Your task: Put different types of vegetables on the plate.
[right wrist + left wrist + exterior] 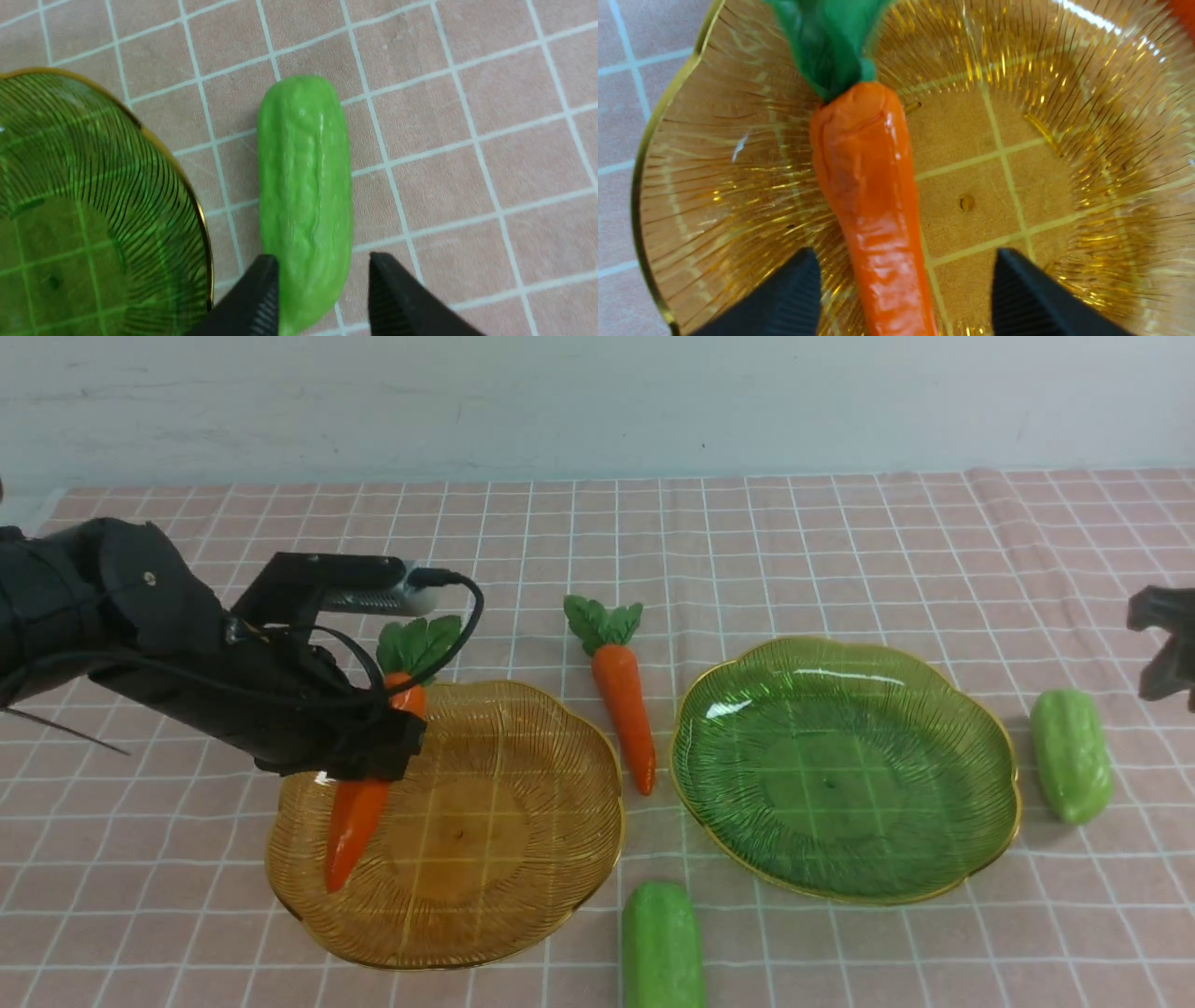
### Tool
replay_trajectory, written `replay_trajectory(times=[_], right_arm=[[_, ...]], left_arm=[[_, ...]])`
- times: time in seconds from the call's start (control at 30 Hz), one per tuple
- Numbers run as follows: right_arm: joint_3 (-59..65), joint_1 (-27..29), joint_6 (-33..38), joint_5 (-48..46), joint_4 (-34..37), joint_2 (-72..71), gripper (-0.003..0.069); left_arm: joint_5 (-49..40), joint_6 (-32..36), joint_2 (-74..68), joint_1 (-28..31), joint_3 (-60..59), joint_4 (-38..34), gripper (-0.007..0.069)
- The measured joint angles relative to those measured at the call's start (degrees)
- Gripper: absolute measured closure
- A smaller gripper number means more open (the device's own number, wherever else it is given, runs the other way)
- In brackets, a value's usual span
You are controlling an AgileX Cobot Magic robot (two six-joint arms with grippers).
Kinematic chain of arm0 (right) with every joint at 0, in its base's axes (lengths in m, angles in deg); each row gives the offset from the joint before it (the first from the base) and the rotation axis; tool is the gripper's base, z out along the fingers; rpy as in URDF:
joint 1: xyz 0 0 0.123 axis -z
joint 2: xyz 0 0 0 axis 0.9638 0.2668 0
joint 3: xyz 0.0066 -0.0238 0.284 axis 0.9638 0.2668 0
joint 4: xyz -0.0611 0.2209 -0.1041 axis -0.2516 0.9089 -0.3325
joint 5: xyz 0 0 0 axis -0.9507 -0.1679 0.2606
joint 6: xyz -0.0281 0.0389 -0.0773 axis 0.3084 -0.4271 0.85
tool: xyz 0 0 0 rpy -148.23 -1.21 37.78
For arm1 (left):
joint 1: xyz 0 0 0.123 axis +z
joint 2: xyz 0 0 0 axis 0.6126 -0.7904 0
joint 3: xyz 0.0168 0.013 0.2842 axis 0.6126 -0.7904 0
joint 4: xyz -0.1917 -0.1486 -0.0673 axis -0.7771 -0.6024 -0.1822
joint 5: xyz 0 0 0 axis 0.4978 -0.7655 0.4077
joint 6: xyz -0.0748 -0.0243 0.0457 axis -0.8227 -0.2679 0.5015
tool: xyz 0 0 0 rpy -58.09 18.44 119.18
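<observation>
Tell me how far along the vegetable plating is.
Almost plated: one carrot is just being let go above the amber plate, the left end effector open astride it. In hand: the right end effector hangs open over the gourd on the cloth beside the green plate; no grip yet. Left: that gourd, the second carrot between the plates and the near gourd are all unplated; the green plate holds nothing.

Carrot (864,177) is in the air just above left plate (1017,186), between left gripper (906,254) fingers (794,294) (nearer one, touching neither). Gourd (303,186) lies on cloth (467,116) between right gripper (322,261) fingers (252,298); right plate (93,163) just outside one finger.
</observation>
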Motion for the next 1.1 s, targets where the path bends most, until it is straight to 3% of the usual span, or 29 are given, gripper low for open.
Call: replay_trajectory(times=[0.1,0.23,0.3,0.37,0.53,0.67,0.87,0.97,1.1], right_arm=[[-1.9,0.0,0.4,0.0,0.4,3.8,0.0097],[-3.4,0.0,3.7,0.0,3.5,9.1,0.0076],[-3.4,0.0,5.5,0.1,4.6,10.2,0.0141],[-3.5,0.0,5.8,0.2,4.3,10.3,0.0256],[-5.4,0.3,4.2,-0.2,2.6,9.9,0.0250],[-7.3,0.5,2.9,-1.7,2.7,6.7,0.0250],[-8.6,-2.0,5.1,-4.0,9.3,-0.7,0.0250],[-8.7,-5.6,7.7,-6.9,13.3,-2.3,0.0250],[-8.7,-11.8,9.8,-10.3,14.5,-0.2,0.0250]], left_arm=[[-0.1,-0.9,0.0,0.0,1.4,-0.3,0.0083],[-0.2,-2.2,-0.1,-1.1,6.6,-1.7,0.0095],[-0.3,-2.2,-0.6,-2.8,10.5,-2.0,0.0137],[-0.4,-2.4,-1.8,-4.5,14.2,-2.2,0.0200],[-2.6,-4.3,-6.2,-7.9,23.1,-2.1,0.0337],[-5.4,-6.0,-10.0,-9.5,27.9,-0.6,0.0377],[-6.7,-8.1,-17.0,-11.1,36.1,2.2,0.0330],[-6.9,-8.4,-20.7,-11.9,39.9,2.7,0.0272],[-7.5,-9.3,-29.1,-13.8,46.3,2.8,0.0137]])
